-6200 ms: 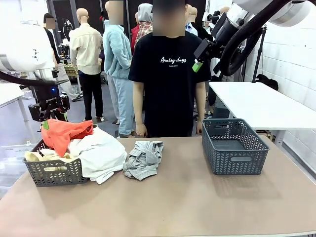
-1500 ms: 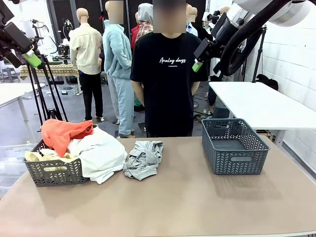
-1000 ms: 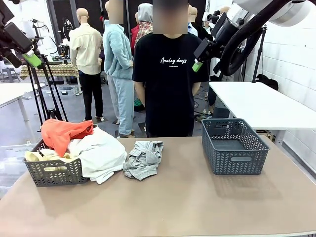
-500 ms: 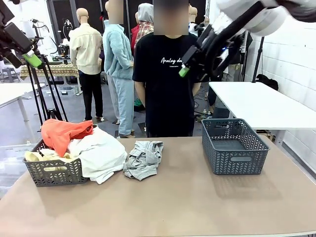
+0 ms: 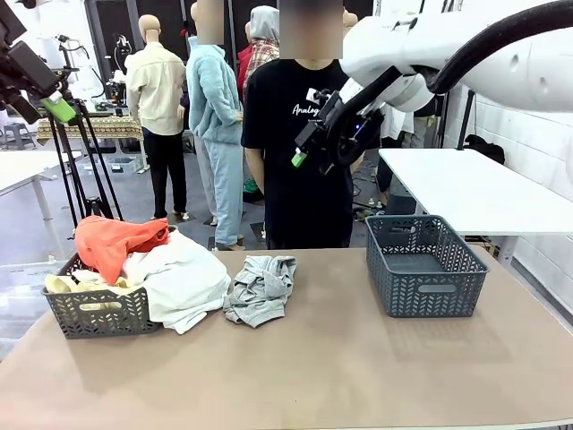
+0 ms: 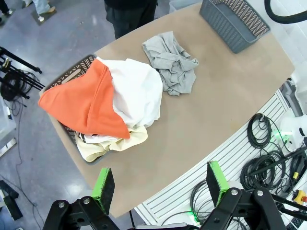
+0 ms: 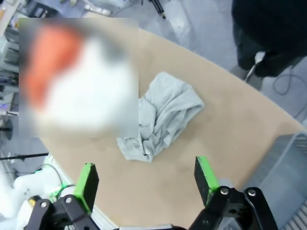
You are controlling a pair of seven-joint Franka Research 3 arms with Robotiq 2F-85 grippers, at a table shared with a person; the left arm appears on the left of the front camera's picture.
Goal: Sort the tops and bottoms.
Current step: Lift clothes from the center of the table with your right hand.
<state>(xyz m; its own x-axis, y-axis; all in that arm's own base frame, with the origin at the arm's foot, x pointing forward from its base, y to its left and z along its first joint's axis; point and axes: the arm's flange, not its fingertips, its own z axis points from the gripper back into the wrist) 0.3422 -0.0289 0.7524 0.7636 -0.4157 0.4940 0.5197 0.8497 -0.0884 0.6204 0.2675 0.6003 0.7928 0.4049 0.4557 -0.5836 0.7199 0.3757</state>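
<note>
Grey garment (image 5: 260, 288) crumpled on bare tabletop, between the two baskets, just beside the white garment (image 5: 183, 278) that spills over the left basket (image 5: 94, 311) rim. Loose heap, clear of both baskets, so likely the easiest first pick. Orange-red garment (image 5: 115, 244) draped on top of the pile in that basket, pale yellow garment (image 6: 117, 143) squeezed under it at the basket's near edge. Pile overfilled, cloth hanging out onto the table (image 5: 340, 367). Black-and-white patterned piece: just a sliver under the orange in left wrist view, hard to tell. Right basket (image 5: 423, 265) apart at the far right side, nothing visible inside; probably the bin for one category.

Right gripper (image 5: 315, 148) high above the table centre, in front of the person (image 5: 300, 134) at the far side, jaws wide apart, nothing held. Grey heap sits framed between its green pads (image 7: 86, 184) in right wrist view, so probably lining up for a descent on it. Left gripper (image 5: 31, 85) parked high at far left, jaws apart too, empty, looking down over pile and grey piece; likely kept out of the way.

Sorting barely begun by the look of it. Risk: pinching only a fold, or snagging the white cloth alongside.
</note>
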